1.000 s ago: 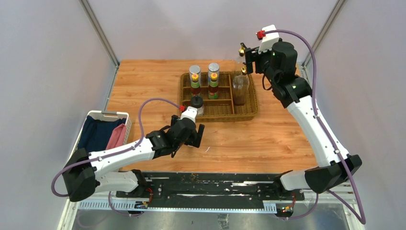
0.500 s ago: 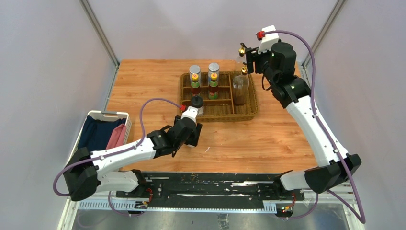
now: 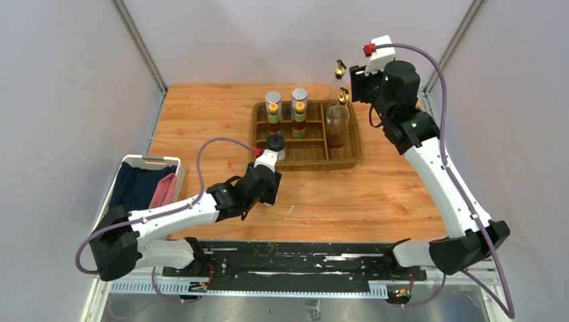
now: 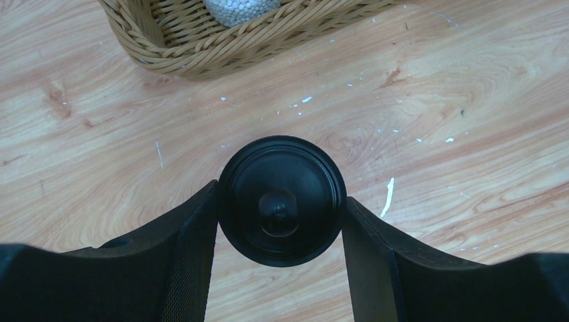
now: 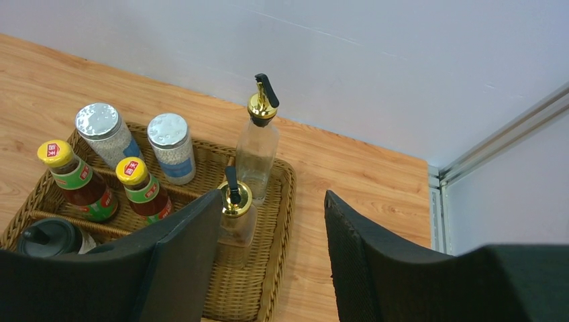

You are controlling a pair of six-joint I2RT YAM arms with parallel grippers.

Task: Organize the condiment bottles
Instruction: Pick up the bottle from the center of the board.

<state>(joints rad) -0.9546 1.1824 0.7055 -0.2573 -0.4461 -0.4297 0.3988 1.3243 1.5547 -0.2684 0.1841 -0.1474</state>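
My left gripper (image 4: 280,193) is low over the table in front of the wicker tray (image 4: 201,50), shut on a black-lidded jar (image 4: 278,221) that stands on the wood; both pads touch the lid. In the top view that gripper (image 3: 269,192) hides the jar. My right gripper (image 5: 272,201) hangs open and empty, high over the tray's right rim (image 5: 278,255). The tray holds two gold-spouted cruets (image 5: 257,147) (image 5: 235,218), two sauce bottles (image 5: 77,180) (image 5: 142,189), two silver-lidded shakers (image 5: 104,134) (image 5: 171,144) and a second black-lidded jar (image 5: 50,238).
A white basket (image 3: 144,161) with folded cloths sits at the table's near left edge. Metal frame posts (image 3: 137,43) rise at the back corners, and the right one runs close behind my right gripper (image 3: 355,77). The tray (image 3: 349,157) stands at the back middle.
The left jaws have come together onto the jar's lid. The right gripper has edged slightly to the right, and its jaws have narrowed.
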